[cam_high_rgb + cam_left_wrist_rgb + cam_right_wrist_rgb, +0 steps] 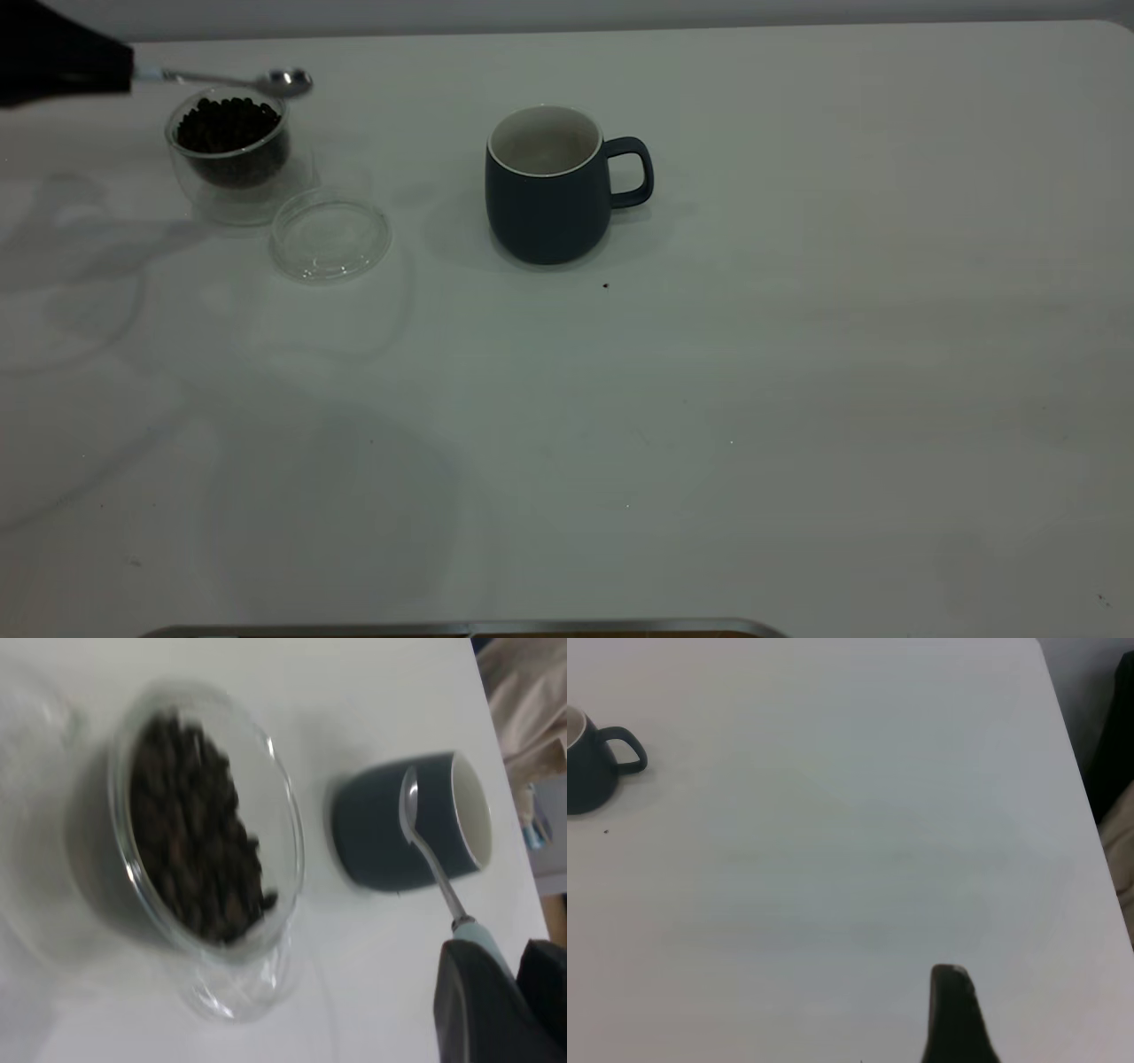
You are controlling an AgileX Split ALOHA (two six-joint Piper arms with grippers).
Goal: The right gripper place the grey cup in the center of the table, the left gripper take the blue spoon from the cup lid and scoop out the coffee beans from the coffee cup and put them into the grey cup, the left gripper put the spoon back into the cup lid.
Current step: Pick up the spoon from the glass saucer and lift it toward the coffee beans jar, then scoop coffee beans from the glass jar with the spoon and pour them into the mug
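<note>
My left gripper (pixel 124 78) is at the far left, shut on the pale-blue handle of the blue spoon (pixel 266 81). It holds the spoon level just above the far rim of the coffee cup (pixel 232 155), which is full of coffee beans (pixel 229 124). The spoon bowl looks empty. In the left wrist view the gripper (pixel 505 948) grips the spoon (pixel 425 842) beside the coffee cup (pixel 195 824). The cup lid (pixel 330 237) lies empty in front of the coffee cup. The grey cup (pixel 549 190) stands upright mid-table, handle to the right. My right gripper (pixel 1072 1036) is open and empty, far from the grey cup (pixel 589 762).
The white table (pixel 797 399) stretches bare to the right and front of the grey cup. A tiny dark speck (pixel 606 285) lies just in front of the grey cup. A metal edge (pixel 461 629) runs along the near side.
</note>
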